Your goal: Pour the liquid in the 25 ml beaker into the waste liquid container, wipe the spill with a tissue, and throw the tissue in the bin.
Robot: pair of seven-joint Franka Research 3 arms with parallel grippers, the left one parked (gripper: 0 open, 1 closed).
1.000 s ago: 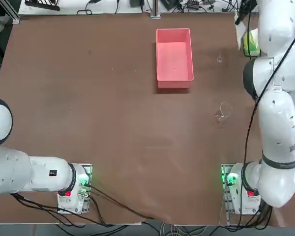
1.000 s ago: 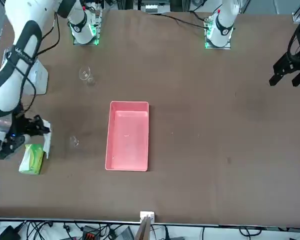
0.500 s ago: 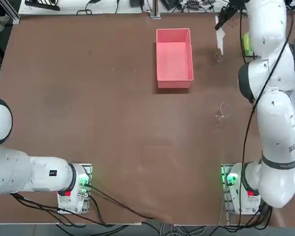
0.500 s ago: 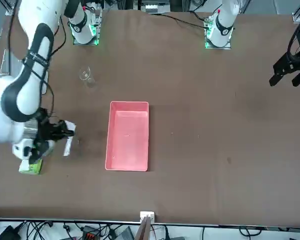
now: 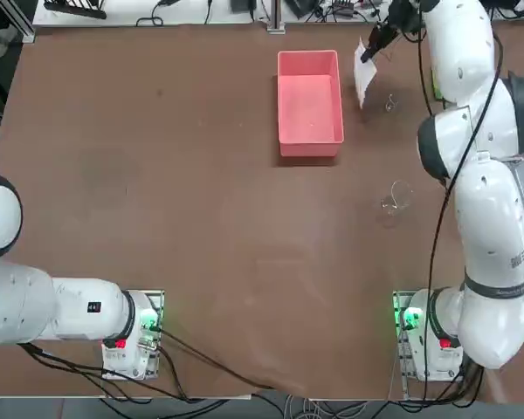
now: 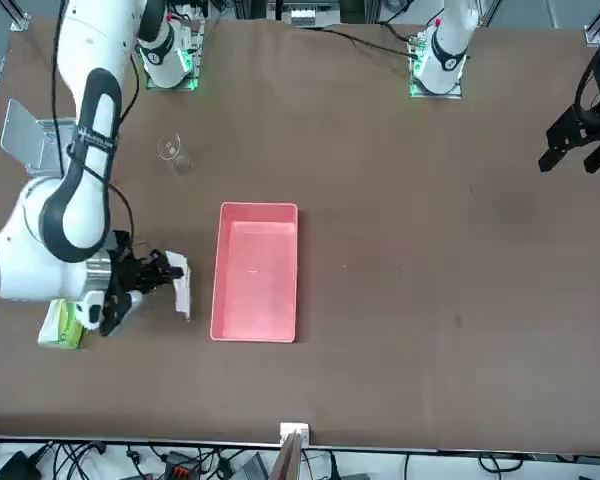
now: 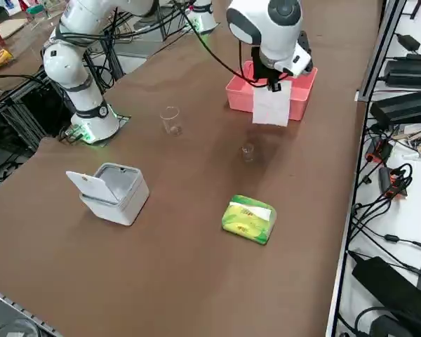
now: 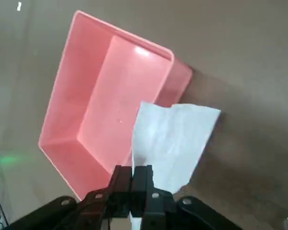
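Since a second ago the right hand (image 6: 170,272) has swung from the lime-green tissue pack (image 6: 62,324) toward the pink box (image 5: 309,96), pinching the tissue (image 5: 364,73), which hangs beside the box's empty interior. Right of it, the 25 ml beaker (image 5: 389,105) stands on the worktop (image 5: 201,218); the larger beaker (image 5: 399,195) stands nearer the arm's base.

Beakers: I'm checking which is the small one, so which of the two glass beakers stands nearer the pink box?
The tiny beaker, just beside the pink box and near the hanging tissue; the larger beaker stands farther toward the arm's base.
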